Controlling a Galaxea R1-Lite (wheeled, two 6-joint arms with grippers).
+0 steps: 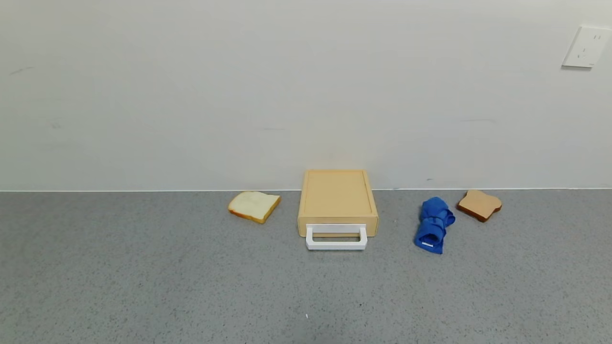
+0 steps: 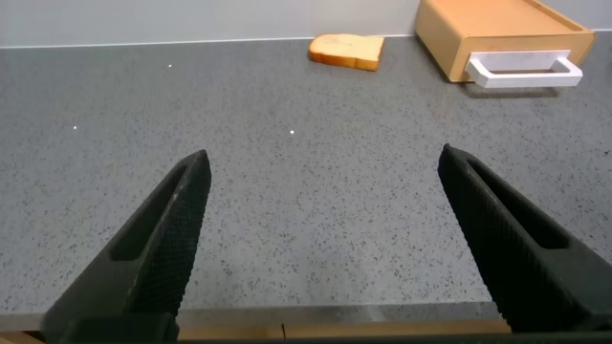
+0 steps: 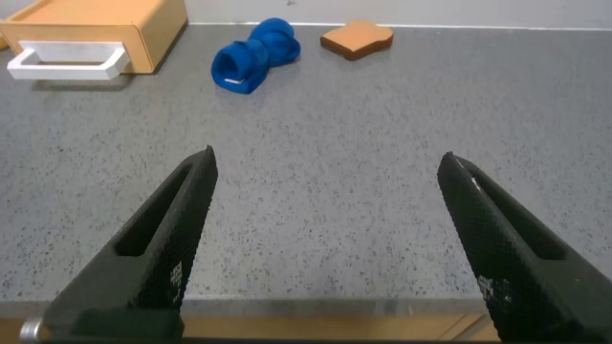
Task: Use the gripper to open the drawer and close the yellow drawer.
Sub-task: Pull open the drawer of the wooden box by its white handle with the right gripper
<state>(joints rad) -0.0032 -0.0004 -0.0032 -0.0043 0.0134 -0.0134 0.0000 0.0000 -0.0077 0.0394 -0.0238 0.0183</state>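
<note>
The yellow drawer [image 1: 337, 200] sits shut at 12 o'clock by the wall, its white handle [image 1: 336, 237] facing the robot. The left gripper [image 2: 320, 244] and right gripper [image 3: 325, 244] hover low and far back, fingers spread wide. A pull could drag the whole light box, or a finger could bump the blue cloth [image 1: 433, 224] at 3 o'clock of the drawer.

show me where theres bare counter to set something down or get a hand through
The wide grey counter in front of everything is bare, as are both far ends. Narrower gaps lie between the white bread slice and yellow drawer, and between drawer and blue rolled cloth. Tightest: cloth beside the brown bread slice.
</note>
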